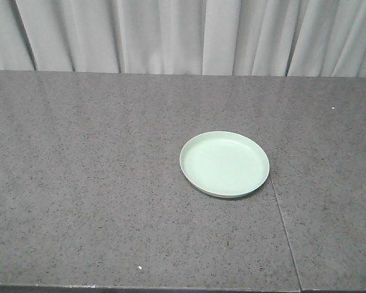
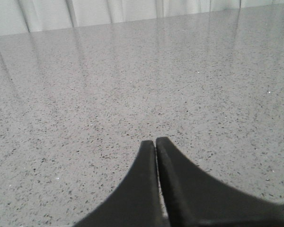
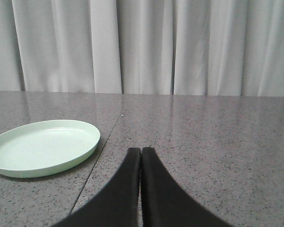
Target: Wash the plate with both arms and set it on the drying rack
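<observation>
A pale mint-green plate (image 1: 224, 163) lies flat on the grey speckled countertop (image 1: 85, 183), right of centre in the front view. The right wrist view shows the same plate (image 3: 42, 146) to the left of my right gripper (image 3: 141, 149), which is shut with nothing between its black fingers and sits low over the counter, apart from the plate. My left gripper (image 2: 155, 141) is also shut and empty, over bare countertop with no plate in its view. Neither gripper shows in the front view. The drying rack is out of view.
A seam (image 1: 283, 226) in the countertop runs from beside the plate toward the front edge. Pale pleated curtains (image 1: 183, 33) hang behind the counter's far edge. The counter's front edge (image 1: 140, 288) is at the bottom of the front view.
</observation>
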{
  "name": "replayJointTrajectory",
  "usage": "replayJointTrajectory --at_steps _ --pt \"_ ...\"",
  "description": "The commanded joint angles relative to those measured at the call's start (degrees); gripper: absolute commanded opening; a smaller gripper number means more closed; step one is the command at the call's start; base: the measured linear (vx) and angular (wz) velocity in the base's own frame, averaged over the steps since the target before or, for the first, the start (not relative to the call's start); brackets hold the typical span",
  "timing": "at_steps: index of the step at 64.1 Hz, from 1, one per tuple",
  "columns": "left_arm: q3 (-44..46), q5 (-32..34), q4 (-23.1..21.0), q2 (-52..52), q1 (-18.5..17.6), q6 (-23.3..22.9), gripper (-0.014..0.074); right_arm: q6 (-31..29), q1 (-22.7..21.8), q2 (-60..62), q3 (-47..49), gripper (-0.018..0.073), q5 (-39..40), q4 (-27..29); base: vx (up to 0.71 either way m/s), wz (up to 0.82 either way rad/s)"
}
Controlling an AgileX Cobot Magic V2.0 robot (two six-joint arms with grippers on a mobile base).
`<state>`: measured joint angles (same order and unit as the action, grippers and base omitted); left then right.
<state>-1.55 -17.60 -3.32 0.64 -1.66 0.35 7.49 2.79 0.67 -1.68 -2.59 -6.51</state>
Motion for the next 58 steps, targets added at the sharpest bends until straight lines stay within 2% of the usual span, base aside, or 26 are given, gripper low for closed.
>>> replayJointTrajectory --at_steps 1,11,16,21,29,39,47,58 --pt "1.47 3.98 -0.18 0.82 -0.32 -0.35 -0.0006 -0.08 -0.17 0.23 -0.12 -0.0004 4.11 -0.35 0.0 0.0" --pt "1.47 3.98 -0.18 0.82 -0.32 -0.35 -0.0006 0.04 -0.17 0.23 -0.12 -0.0004 4.22 -0.21 0.0 0.0" --pt "1.47 3.98 -0.18 0.82 -0.32 -0.35 -0.0006 0.69 -0.17 0.23 -0.1 -0.0004 4.77 2.19 0.0 0.0" --pt "1.47 3.98 -0.18 0.82 -0.32 -0.35 -0.0006 1.89 -0.17 0.23 -0.05 -0.0004 5.3 6.51 0.0 0.0" --pt "1.47 3.98 -0.18 0.82 -0.32 -0.35 -0.0006 5.74 -0.17 0.23 -0.05 -0.0004 8.5 18.78 0.0 0.0" --pt "1.47 3.98 -0.18 0.82 -0.32 -0.35 -0.0006 6.59 -0.17 0.23 0.39 -0.0004 13.58 26.9 0.0 0.0" --pt "1.47 3.98 -0.18 0.82 -0.32 -0.35 -0.0006 6.6 -0.11 0.19 4.33 -0.0004 9.25 25.95 0.0 0.0" --pt "1.47 3.98 -0.18 0.82 -0.32 -0.35 -0.0006 6.2 -0.11 -5.15 15.96 0.002 -3.92 16.84 0.0 0.0"
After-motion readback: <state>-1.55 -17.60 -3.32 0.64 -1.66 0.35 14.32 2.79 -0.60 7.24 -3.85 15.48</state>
